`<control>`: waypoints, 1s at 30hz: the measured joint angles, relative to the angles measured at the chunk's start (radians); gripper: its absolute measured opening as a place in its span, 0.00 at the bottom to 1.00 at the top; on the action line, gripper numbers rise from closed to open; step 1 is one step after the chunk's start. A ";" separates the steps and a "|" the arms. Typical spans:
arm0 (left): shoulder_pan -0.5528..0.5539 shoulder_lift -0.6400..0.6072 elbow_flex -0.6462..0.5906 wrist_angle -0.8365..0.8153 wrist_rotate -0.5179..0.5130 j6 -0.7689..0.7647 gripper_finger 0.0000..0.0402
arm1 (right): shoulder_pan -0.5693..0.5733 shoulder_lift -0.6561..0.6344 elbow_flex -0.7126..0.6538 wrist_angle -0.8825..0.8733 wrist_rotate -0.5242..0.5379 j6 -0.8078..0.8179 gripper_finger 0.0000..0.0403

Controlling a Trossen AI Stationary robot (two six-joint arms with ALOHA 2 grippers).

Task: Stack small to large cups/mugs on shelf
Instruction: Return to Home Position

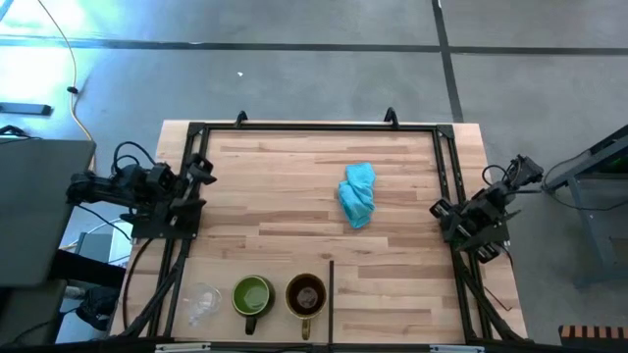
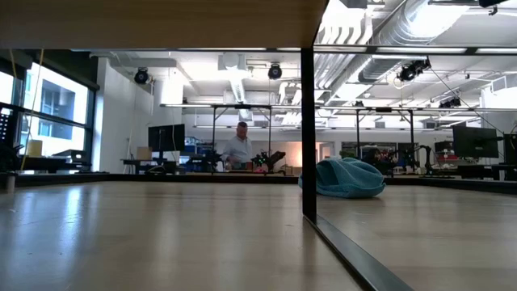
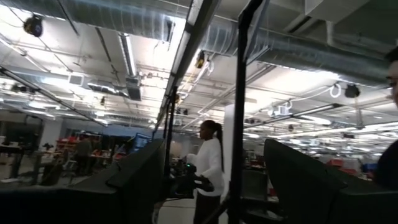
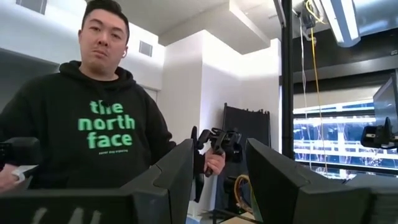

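Note:
Three cups/mugs stand in a row near the table's near edge: a clear cup [image 1: 201, 302], a green mug [image 1: 252, 296] and a brown mug [image 1: 306, 296]. They rest on their bases on the pale wooden shelf [image 1: 392, 304], left of its thin dark seam [image 1: 332, 294]. The low view shows none of them. My left gripper [image 1: 201, 175] is drawn back at the table's left edge, and my right gripper [image 1: 442, 208] at the right edge. Both are far from the mugs. In the wrist views my left gripper [image 3: 211, 186] and my right gripper [image 4: 217, 186] are open, hold nothing and point up into the room.
A crumpled light-blue cloth [image 1: 358, 194] lies right of the table's middle and also shows as the cloth [image 2: 347, 178] in the low view. Black frame rails [image 1: 314, 127] run along the table's edges. A dark upright [image 2: 308, 129] stands under the shelf. People stand in the room beyond.

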 joint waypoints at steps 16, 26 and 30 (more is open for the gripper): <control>0.000 0.002 -0.206 0.263 0.039 -0.073 0.65 | -0.111 0.001 -0.032 0.045 -0.014 0.033 0.35; 0.001 0.001 -0.254 0.314 -0.014 -0.066 0.65 | -0.261 0.001 -0.032 0.056 -0.041 0.131 0.35; 0.001 0.002 -0.253 0.326 -0.014 -0.046 0.65 | -0.349 0.001 -0.032 0.068 -0.099 0.165 0.35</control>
